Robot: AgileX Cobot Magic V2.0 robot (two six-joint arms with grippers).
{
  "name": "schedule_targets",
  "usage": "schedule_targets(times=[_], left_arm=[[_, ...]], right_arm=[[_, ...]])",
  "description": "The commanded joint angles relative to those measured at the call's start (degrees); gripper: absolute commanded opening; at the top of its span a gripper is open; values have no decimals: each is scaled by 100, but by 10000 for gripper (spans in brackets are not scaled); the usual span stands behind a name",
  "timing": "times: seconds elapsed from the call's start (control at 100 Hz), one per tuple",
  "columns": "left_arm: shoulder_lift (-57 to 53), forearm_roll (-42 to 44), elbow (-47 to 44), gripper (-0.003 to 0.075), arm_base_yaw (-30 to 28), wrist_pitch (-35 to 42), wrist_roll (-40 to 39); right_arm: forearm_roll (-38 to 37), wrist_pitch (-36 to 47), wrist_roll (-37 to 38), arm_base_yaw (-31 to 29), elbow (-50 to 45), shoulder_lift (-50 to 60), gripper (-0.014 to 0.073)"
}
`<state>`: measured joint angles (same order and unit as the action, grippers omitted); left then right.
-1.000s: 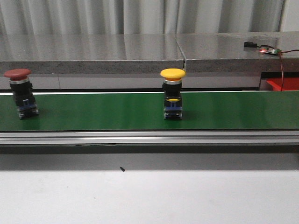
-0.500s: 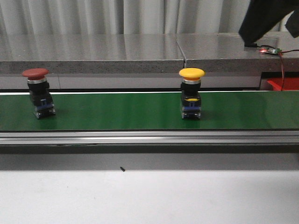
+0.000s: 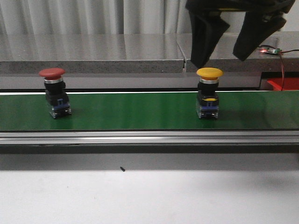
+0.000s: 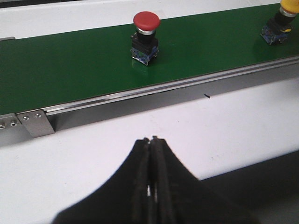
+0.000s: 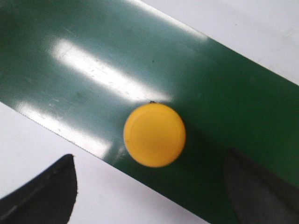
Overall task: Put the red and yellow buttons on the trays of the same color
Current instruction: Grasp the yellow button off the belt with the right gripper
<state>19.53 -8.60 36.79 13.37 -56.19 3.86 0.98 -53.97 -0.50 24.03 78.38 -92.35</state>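
Yellow button (image 3: 209, 99): upright on the green belt (image 3: 131, 112), at 3 o'clock from the red button (image 3: 54, 98).
Right gripper (image 3: 232, 32): jaws spread wide, above the yellow button.
Left gripper (image 4: 150, 186): fingers pressed together, holding nothing.

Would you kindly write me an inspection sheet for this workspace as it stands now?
Surface: green conveyor belt behind a white table.
Job's things: red button and yellow button upright on the belt, apart; a red object at the far right edge, possibly a tray.
Clutter: small dark speck on the table.
Grippers: right pincer open above the yellow button; left pincer shut, empty, over the table.
Cables: red wire from a small lit board.
Surroundings: grey ledge, pale curtain.
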Motion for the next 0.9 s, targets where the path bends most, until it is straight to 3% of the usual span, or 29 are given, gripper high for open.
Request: schedule_targets(times=[0.0,0.16,0.31,0.38,0.64,0.89], left_arm=[[55,-71,133,-19,50,357,-40],[55,-71,133,-19,50,357,-40],[55,-71,133,-19,50,357,-40],[55,-71,133,-19,50,357,-40],[55,-71,133,-19,50,357,-40],[55,-71,133,-19,50,357,-40]], right_arm=[[14,42,-74,-48,336,-94,631],[14,82,-74,-113,390,-449,576],[20,-28,-67,-148,390,-570,350],[20,-33,-67,-169,390,-552,289],[20,-131,-63,-436,380,-140,288],[20,-415,-63,-1428,359,415,288]])
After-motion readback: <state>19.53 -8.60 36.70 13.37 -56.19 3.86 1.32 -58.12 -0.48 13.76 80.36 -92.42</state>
